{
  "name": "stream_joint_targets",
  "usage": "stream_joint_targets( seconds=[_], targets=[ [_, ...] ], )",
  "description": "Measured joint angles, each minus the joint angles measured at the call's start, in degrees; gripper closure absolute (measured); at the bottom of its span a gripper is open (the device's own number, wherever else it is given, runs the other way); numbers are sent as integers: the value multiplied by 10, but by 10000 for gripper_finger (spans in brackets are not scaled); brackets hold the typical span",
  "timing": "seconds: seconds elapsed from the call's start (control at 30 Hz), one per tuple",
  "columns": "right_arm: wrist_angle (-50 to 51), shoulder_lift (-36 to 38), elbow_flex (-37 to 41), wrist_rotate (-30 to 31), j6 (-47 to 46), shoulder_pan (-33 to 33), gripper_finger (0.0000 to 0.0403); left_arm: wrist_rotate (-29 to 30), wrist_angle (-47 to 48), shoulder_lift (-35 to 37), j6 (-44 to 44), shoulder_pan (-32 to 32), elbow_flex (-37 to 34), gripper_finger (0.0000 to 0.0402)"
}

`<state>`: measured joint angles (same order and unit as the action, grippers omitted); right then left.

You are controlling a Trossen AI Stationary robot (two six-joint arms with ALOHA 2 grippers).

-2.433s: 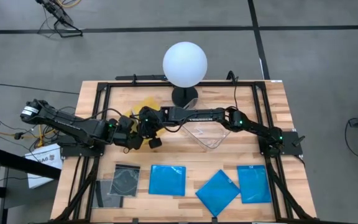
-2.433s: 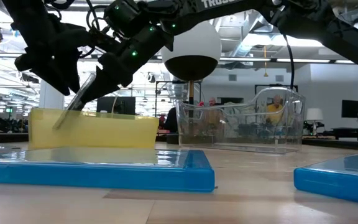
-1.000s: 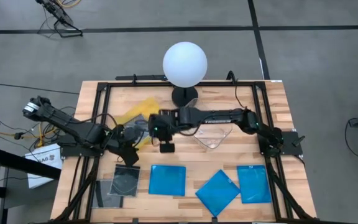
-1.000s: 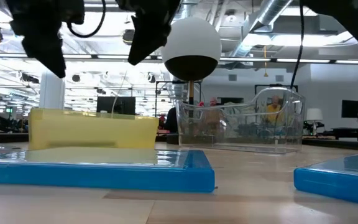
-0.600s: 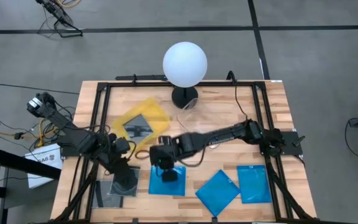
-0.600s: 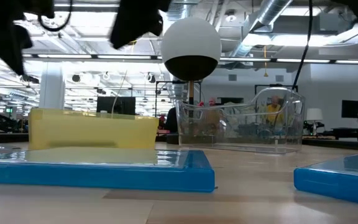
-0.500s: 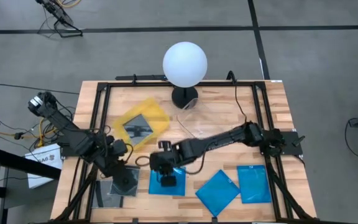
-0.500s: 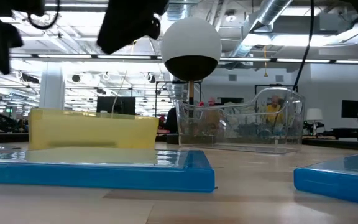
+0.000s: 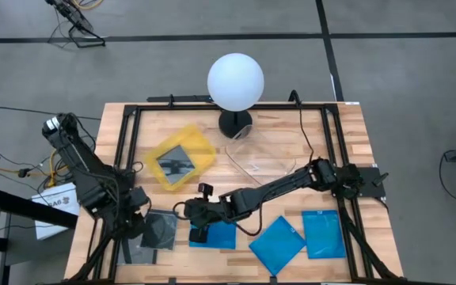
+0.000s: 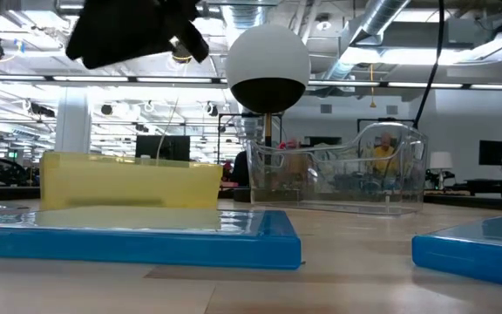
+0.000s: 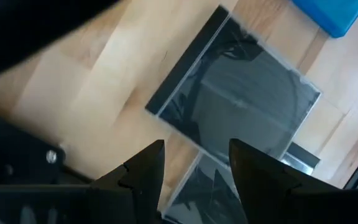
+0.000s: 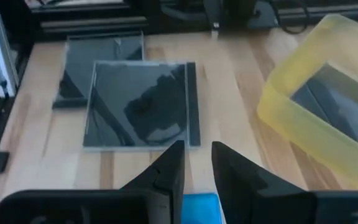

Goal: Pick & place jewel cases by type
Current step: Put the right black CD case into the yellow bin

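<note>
While both arms reach low over the desk in the high view, the left gripper sits at 8 o'clock beside the dark jewel cases; the right gripper rests over the leftmost blue jewel case, with two more blue cases toward 5 o'clock; a yellow tray holds another dark case; left wrist view: fingers apart, empty, above a dark case; right wrist view: fingers nearly together, gripping nothing.

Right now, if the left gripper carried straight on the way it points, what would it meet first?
Most likely the upper dark jewel case, which lies on a second dark case. The left gripper is open above them; depth is unclear.
</note>
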<state>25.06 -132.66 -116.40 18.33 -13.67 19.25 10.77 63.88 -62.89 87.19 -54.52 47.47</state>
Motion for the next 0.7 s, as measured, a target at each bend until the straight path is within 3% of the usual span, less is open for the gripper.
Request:
stream_joint_targets(
  seconds=[0.2, 0.4, 0.7],
  targets=[
    [-79, -48, -6, -15, 1, 2, 328, -27, -14, -3, 82, -41, -39, 228],
    [-86, -73, -20, -21, -1, 3, 328, -35, -33, -5, 120, -67, -64, 228],
    [-115, -107, -25, -50, -15, 3, 328, -55, -158, -5, 159, -82, -144, 228]
  ],
)
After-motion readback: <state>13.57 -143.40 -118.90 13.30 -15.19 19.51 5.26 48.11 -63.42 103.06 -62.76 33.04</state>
